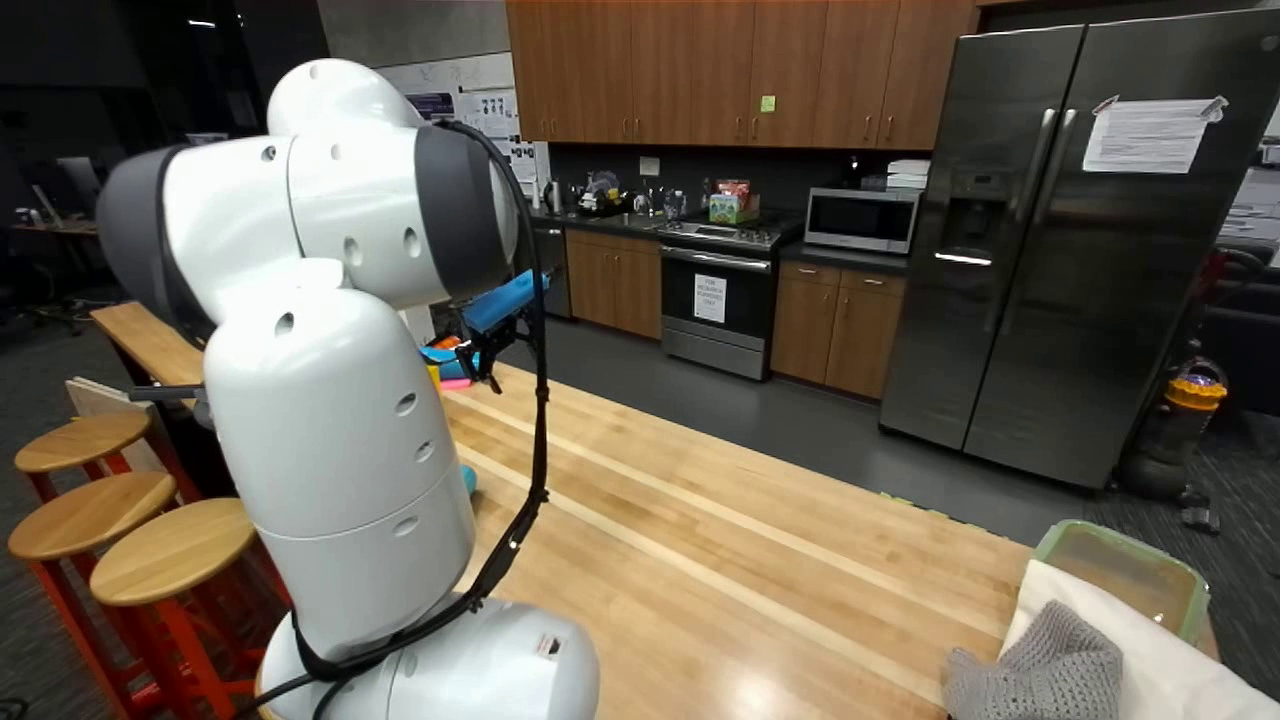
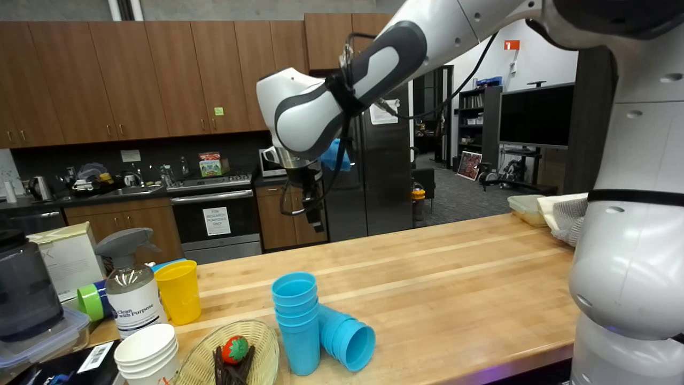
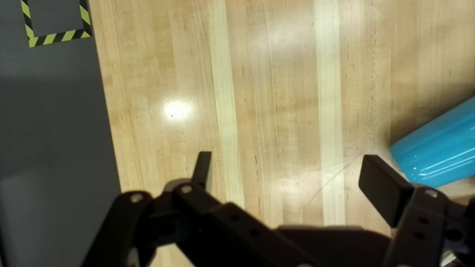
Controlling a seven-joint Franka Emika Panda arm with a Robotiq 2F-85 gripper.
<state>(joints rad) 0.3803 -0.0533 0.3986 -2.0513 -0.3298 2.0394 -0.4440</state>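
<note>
A robot's claw [image 3: 287,163] hangs spread above a wooden worktop [image 3: 274,92], where nested blue cups [image 2: 340,333] lie on their side just beside an upright blue stack [image 2: 299,326], possibly touching it.

The glossy white, seven-jointed robot arm [image 1: 340,430] with dark grey joint covers [image 1: 460,210] rises upright, bends at the thick cylindrical elbow [image 1: 370,210] and slopes down along the straight white forearm [image 2: 454,27] to a rounded white wrist [image 2: 310,123]. Beneath it hangs the black mechanical hand [image 3: 288,159], directed downward; its two flat-tipped black fingers [image 3: 386,189] stand wide apart.
</note>
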